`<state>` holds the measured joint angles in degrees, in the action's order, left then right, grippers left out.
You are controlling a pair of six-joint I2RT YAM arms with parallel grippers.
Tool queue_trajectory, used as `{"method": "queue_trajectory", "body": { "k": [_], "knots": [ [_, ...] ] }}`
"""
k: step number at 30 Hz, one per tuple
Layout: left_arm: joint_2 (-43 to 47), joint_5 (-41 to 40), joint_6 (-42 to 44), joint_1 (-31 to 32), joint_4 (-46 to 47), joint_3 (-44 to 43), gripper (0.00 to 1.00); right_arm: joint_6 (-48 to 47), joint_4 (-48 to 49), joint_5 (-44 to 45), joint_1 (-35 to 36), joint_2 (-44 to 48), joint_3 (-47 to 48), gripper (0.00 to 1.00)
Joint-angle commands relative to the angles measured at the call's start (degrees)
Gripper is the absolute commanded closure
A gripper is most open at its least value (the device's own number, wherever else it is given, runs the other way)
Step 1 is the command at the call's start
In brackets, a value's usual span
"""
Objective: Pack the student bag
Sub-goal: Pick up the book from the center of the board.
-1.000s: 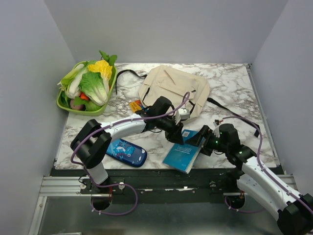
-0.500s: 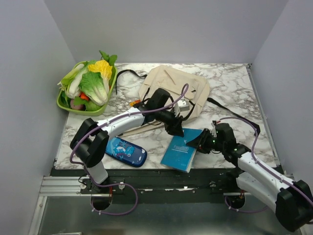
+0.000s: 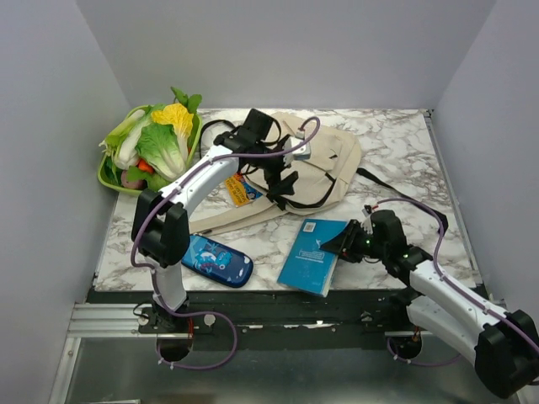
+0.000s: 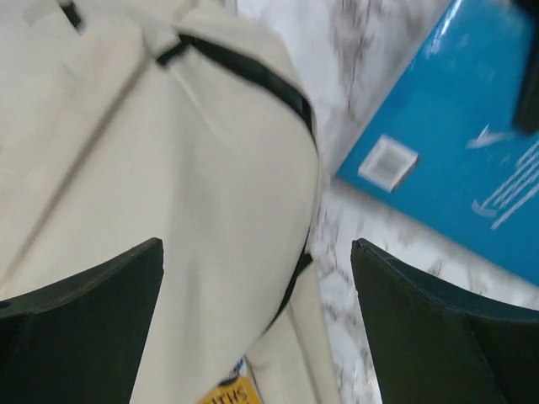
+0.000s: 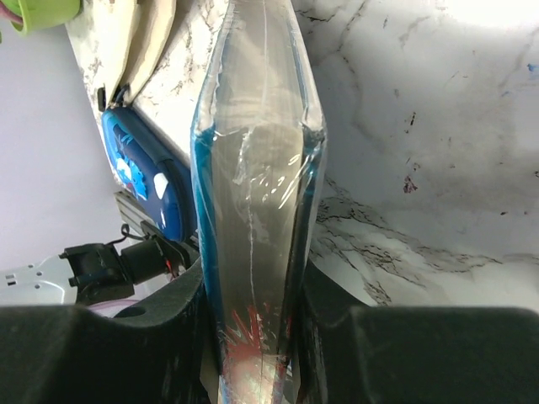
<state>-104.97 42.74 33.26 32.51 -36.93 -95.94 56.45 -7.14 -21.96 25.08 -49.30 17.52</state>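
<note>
"Top external gives us the whole table (image 3: pixel 404 151): the student bag (image 3: pixel 333 156) lies flat at the back, middle to right, and we see nothing going into it yet. How far along do we call that?"

"Early, we judge. The book (image 3: pixel 313 257), the pencil case (image 3: pixel 217 261) and a small orange booklet (image 3: pixel 238 190) are all outside the bag. The booklet is just at its near-left edge, and the other two are on the near half of the table. Whether the zipper is open we cannot tell."

"And our fingers?"

"The left fingers (image 4: pixel 84 320) stand wide apart over the bag's cloth, holding nothing. The right fingers (image 5: pixel 328 353) are clamped on one edge of the book; its other end looks to rest on the table."

"So we take the book as the step in hand. What materials are we dealing with?"

"The bag is soft cream cloth, slack and creased, with black zipper trim and a black strap — we expect it to sag rather than hold a mouth open. The book is a thick, stiff blue slab in glossy shrink-wrap, likely slippery. The pencil case is a rounded, dark-blue patterned pouch. The table is hard and smooth, marble-patterned."
</note>
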Motion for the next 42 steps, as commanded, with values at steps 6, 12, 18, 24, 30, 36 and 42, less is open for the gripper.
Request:
{"method": "queue_trajectory", "body": {
  "k": [6,12,18,24,30,36,42],
  "knots": [
    [0.6,-10.7,30.7,-3.0,-9.5,8.0,0.01,-5.2,-3.8,3.8,-0.2,3.3,-0.2,0.99],
    [0.0,-15.9,31.9,-2.8,-3.2,10.8,0.01,-5.3,-3.4,2.9,-0.3,1.5,0.5,0.99],
    [3.1,-19.7,27.9,-2.3,14.8,18.1,0.04,-5.2,-2.4,2.1,-0.6,2.5,0.1,0.99],
    [3.8,-19.5,23.0,-0.9,17.9,15.6,0.28,-5.5,0.7,-0.5,-0.7,3.2,-1.0,0.99],
    [4.0,-17.2,22.4,0.1,12.3,11.9,0.30,-6.0,2.5,-3.3,-1.0,1.6,-0.9,0.99],
    [3.5,-18.2,22.2,1.7,10.8,11.9,0.47,-6.2,4.2,-5.9,-1.0,2.6,-1.2,0.99],
    [1.0,-22.3,12.7,2.2,15.4,6.6,0.99,-4.5,15.3,-17.3,-1.0,2.5,-1.4,0.99]
  ]
}}
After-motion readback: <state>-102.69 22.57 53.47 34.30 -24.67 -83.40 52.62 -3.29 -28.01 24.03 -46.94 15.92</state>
